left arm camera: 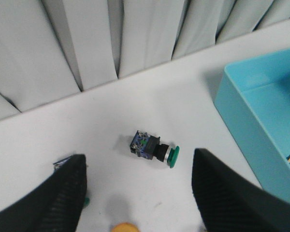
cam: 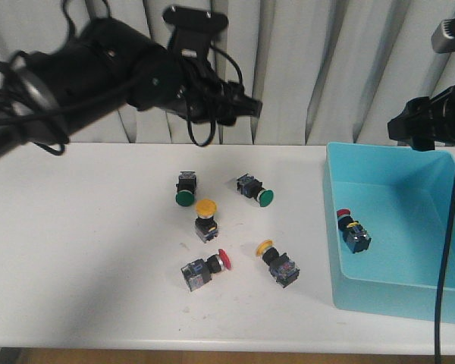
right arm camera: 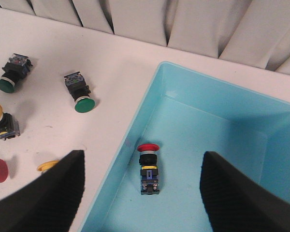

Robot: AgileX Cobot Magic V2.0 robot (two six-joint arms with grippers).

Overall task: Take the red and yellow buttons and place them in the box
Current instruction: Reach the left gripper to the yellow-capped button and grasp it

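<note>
Left gripper [left arm camera: 137, 193] hangs wide and empty above the upright yellow button [cam: 205, 218] mid-bench, a small, rigid, light piece with a slick domed cap, best pinched across its blocky body; one red button [right arm camera: 148, 167] lies in the box [cam: 409, 292].

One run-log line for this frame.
box: one red button inside | table: two yellow, two green, one red left | both end effectors open, empty
</note>
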